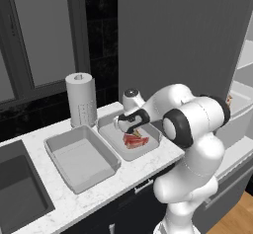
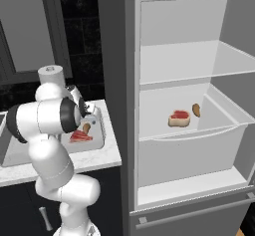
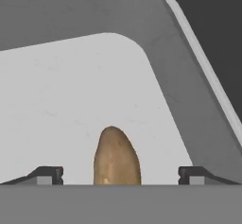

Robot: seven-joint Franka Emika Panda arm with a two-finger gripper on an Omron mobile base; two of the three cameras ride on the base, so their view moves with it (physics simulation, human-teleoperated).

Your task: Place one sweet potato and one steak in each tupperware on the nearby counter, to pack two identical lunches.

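Nearest the hand camera, a sweet potato point(image 3: 116, 159) is seen lying on the pale floor of a tupperware point(image 3: 189, 95), midway between the two dark fingertips point(image 3: 47, 175) of the end effector point(image 3: 120, 176). The jaws are spread wide apart and neither tip is touching the tuber, so nothing is gripped.

From the base cameras, a tall grey fridge point(image 2: 189, 105) is shown standing open to the right of the white marble worktop point(image 1: 123, 176). Two grey tubs are set side by side on that worktop: a bare one point(image 1: 81, 156) on the left and the one point(image 1: 148, 151) under the end effector point(image 1: 129, 124), near the worktop's fridge end. A red steak point(image 1: 135, 140) is seen lying in the latter tub, and the sweet potato point(image 2: 86, 128) is seen just beside that steak point(image 2: 79, 137).

On the lower fridge shelf point(image 2: 219, 120), a second steak point(image 2: 179, 118) and a second sweet potato point(image 2: 196, 110) are found close together but apart.

A paper towel roll point(image 1: 81, 98) is stood upright behind the tubs.
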